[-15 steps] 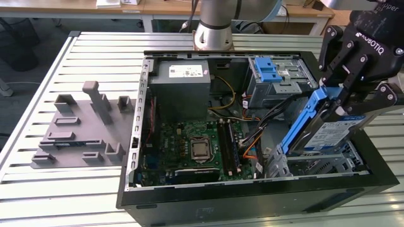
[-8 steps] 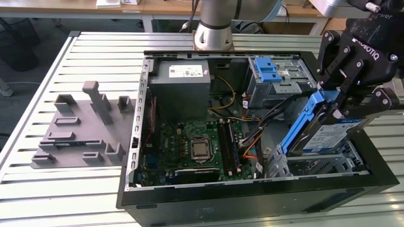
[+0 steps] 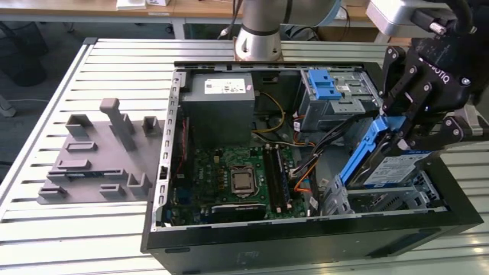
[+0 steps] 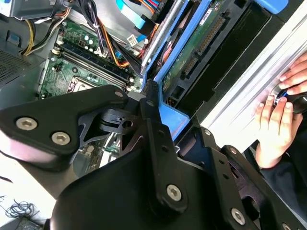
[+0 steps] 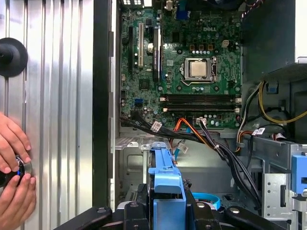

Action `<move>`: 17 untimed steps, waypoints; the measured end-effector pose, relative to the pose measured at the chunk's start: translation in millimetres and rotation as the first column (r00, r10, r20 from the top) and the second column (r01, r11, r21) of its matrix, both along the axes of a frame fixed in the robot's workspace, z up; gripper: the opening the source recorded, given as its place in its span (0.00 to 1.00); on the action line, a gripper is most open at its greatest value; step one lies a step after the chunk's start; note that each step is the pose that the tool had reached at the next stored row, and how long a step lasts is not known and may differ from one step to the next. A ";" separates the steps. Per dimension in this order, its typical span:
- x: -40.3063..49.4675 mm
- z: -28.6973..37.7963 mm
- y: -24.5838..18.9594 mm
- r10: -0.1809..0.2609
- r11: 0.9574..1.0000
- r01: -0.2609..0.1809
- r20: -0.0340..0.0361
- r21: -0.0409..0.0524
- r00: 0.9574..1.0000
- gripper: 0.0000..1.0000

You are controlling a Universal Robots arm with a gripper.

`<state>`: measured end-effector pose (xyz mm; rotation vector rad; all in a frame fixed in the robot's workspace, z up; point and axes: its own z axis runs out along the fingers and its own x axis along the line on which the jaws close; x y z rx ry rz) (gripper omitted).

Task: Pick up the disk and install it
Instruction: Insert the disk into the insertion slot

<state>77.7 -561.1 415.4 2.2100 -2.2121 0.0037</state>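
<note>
Exterior view: gripper (image 3: pixel 410 133) clamped on the disk (image 3: pixel 393 167), over the open computer case (image 3: pixel 290 243).
Black fingers (image 3: pixel 416 112) hide the disk's upper end, and its lower end is lost behind the metal bay (image 3: pixel 374 200) at the exterior view's right; in the first wrist view a person's hands (image 5: pixel 14 199) are cut off at the edge.

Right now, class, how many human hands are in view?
2: one hand and the other hand, together on the slatted table beside the case; others could be off-frame.
</note>
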 end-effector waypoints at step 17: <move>0.0 -25.1 -1.3 0.000 1.000 0.000 0.000 0.000 1.000 0.36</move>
